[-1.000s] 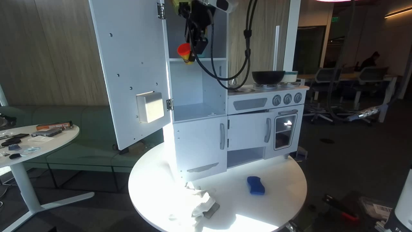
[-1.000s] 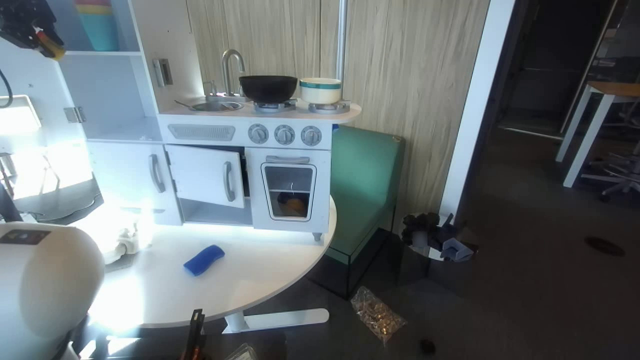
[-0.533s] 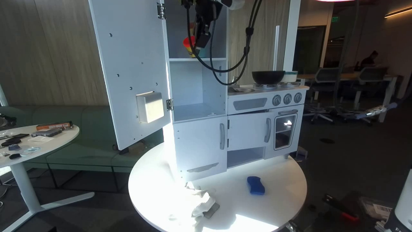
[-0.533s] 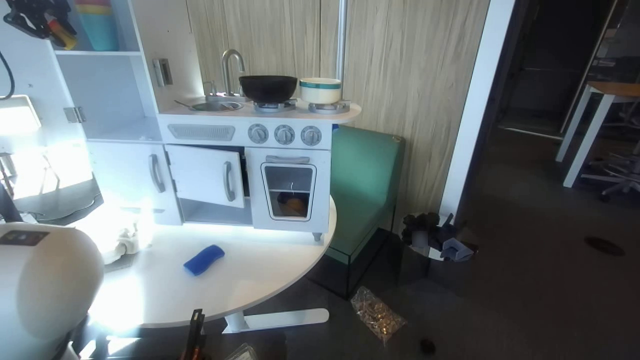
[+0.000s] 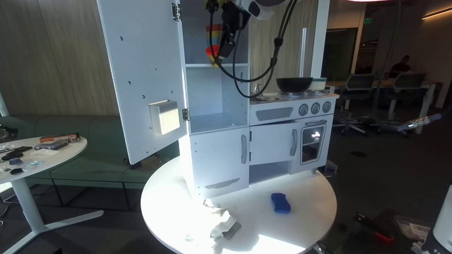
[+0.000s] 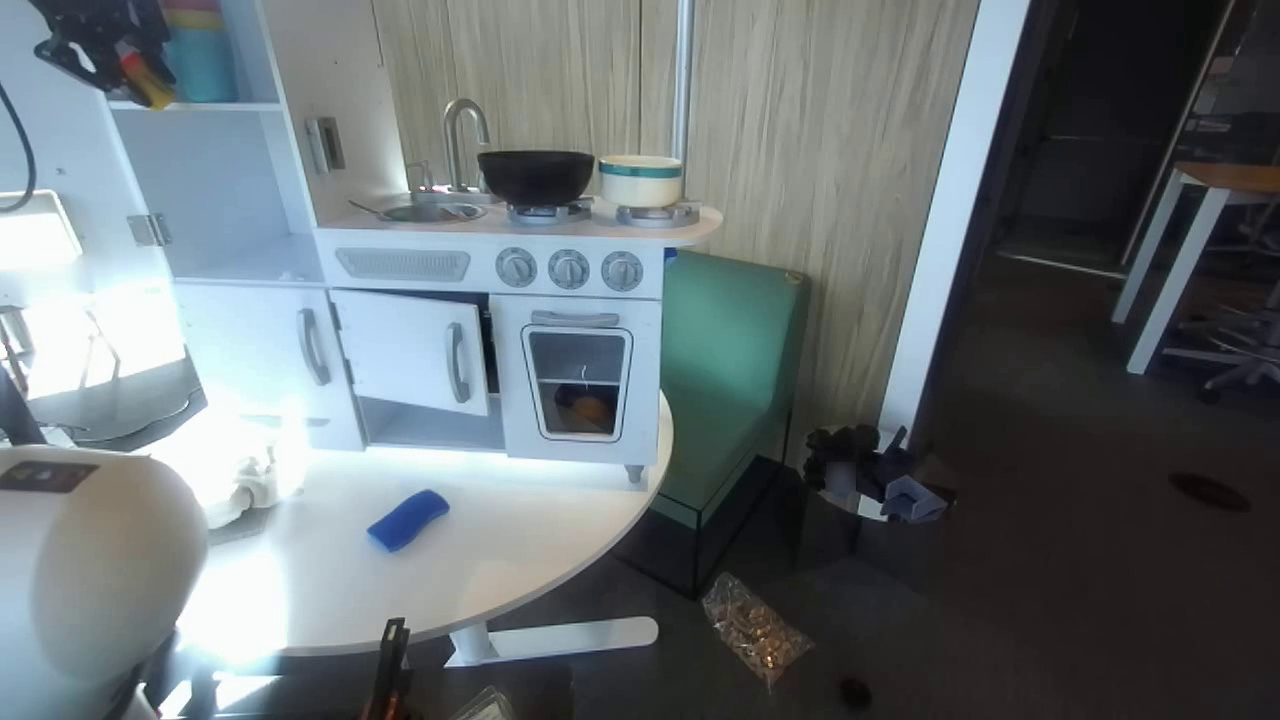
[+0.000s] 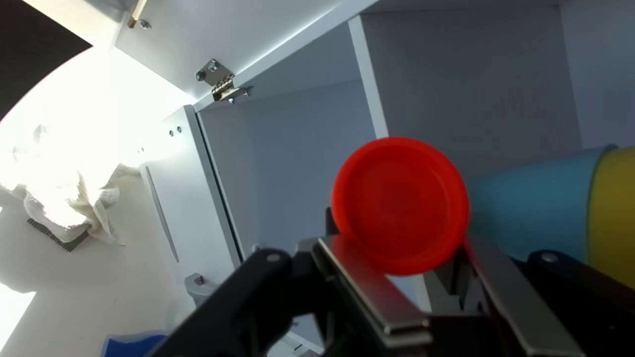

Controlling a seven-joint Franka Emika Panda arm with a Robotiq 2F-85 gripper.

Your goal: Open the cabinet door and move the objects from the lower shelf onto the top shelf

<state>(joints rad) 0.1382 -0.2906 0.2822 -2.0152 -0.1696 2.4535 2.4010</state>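
Cabinet (image 5: pixel 204 90) holds stacked cups (image 7: pixel 550 203); pincer (image 7: pixel 403 245) grips red cup (image 7: pixel 399 203).

Arm (image 5: pixel 265 13) hangs in from the top edge in an exterior view, rest cut off. Black hand (image 7: pixel 401 243) is tilted, angled downward, near the top of both exterior views. In wrist view both fingers (image 7: pixel 369 280) slant up-left from the bottom, roughly parallel, clamped with a gap between. Cables (image 5: pixel 278 41) loop down below the arm.
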